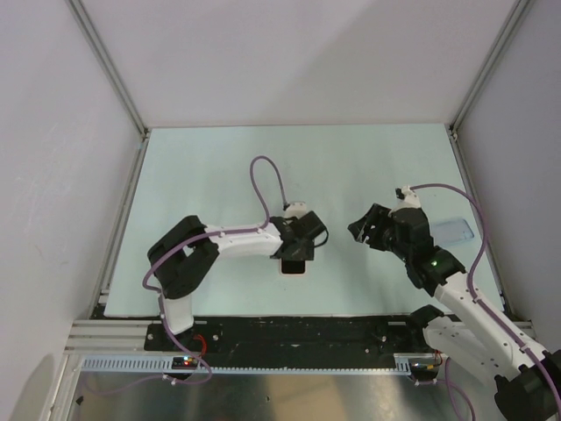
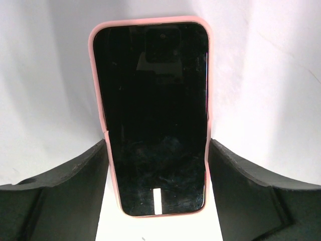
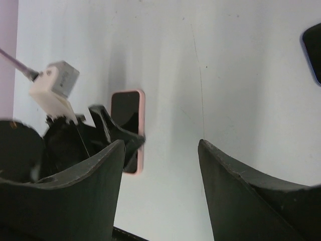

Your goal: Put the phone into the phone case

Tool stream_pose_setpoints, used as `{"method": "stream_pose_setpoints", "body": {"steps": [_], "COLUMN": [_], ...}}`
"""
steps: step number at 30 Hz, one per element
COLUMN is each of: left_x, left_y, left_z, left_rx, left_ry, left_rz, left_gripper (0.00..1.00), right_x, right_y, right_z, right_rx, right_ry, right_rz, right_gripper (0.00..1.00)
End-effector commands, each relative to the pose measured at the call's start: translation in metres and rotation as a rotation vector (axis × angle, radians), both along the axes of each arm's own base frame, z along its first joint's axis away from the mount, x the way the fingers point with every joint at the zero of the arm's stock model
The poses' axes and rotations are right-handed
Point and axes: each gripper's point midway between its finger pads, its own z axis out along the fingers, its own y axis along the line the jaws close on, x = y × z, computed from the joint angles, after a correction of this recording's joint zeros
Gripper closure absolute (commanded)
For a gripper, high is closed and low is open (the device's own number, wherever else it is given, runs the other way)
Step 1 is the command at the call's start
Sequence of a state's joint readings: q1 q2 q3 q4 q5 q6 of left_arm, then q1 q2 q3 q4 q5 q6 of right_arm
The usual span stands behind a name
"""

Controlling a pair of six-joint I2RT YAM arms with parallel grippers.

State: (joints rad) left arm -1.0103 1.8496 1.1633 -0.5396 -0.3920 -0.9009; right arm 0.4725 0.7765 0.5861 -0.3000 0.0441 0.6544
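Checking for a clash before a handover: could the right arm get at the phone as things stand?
Probably only partly. The left gripper sits over the phone, its fingers against both long sides. The right gripper is open and apart, so only the phone's uncovered end looks free.

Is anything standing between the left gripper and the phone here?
Nothing visible. The left gripper has its fingers against both long edges of the pink silicone case, and the black phone is already seated inside it.
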Motion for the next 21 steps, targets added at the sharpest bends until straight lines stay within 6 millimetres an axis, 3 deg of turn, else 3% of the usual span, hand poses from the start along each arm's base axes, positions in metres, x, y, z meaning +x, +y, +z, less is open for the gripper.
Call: {"method": "stream_pose_setpoints", "body": {"steps": [1, 11, 15, 21], "left_x": [0.048, 0.101, 0.108, 0.109], "left_y": [0.067, 0.107, 0.123, 0.13], "left_z": [-0.004, -0.003, -0.002, 0.004], "left_rx": [0.165, 0.184, 0.195, 0.166], "left_ry": [-0.052, -0.037, -0.019, -0.009], "left_rz": [0.003, -0.025, -0.052, -0.069], "left_gripper": [0.33, 0.31, 0.27, 0.11], "right_x": [0.009, 0.015, 0.018, 0.025], "right_y": [0.001, 0.006, 0.001, -0.016], "right_z": [0.007, 0.001, -0.005, -0.018], "right_rx": [0.002, 0.002, -0.02, -0.065], "right_ry": [-0.044, -0.028, -0.015, 0.023], "right_rz": [-0.003, -0.001, -0.021, -0.109], "right_gripper": [0.34, 0.34, 0.34, 0.33]}}
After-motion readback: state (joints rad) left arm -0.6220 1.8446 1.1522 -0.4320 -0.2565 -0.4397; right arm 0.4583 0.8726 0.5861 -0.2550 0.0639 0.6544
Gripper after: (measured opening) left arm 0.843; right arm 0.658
